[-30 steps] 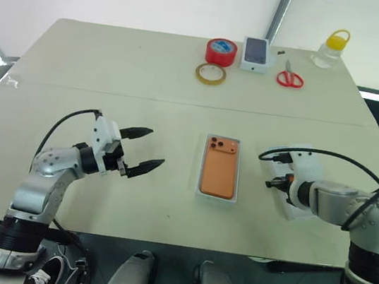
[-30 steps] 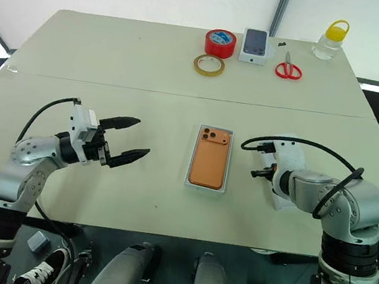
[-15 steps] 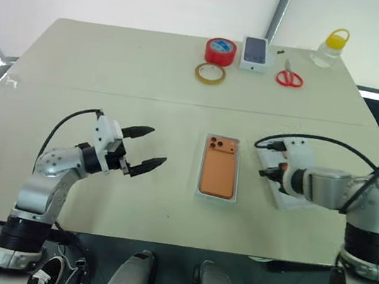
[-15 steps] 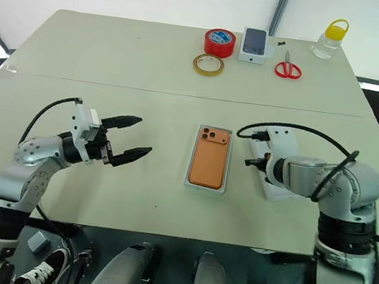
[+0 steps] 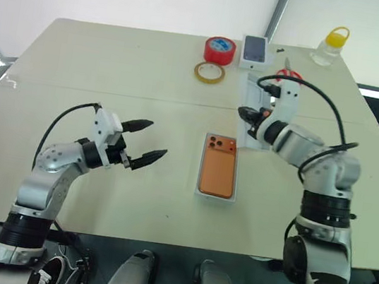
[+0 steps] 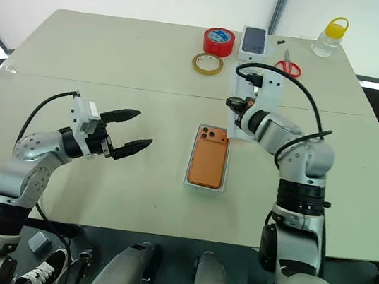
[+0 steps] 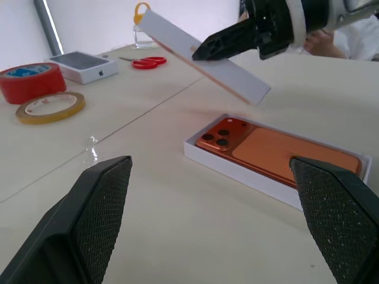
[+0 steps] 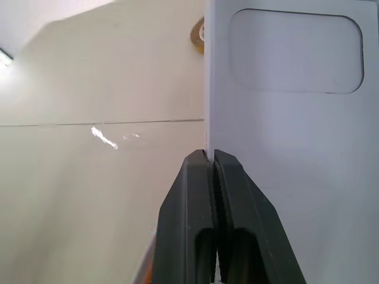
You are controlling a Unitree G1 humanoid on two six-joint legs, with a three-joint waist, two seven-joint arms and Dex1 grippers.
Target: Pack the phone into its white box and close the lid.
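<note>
Fingers on your right arm (image 5: 245,112) are pinched shut on the edge of the white box's lid, with a rounded recess, holding it tilted in the air beyond the phone (image 5: 218,166). Your left fingers (image 5: 144,142) are spread wide, gripping nothing, level above the tabletop (image 5: 115,66) to the left of the phone. You can see the orange phone lying camera side up inside the white box (image 7: 237,174) at the tabletop's middle.

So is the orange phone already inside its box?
Yes. The phone lies flat in the white box, camera side up; the box is uncovered.
</note>
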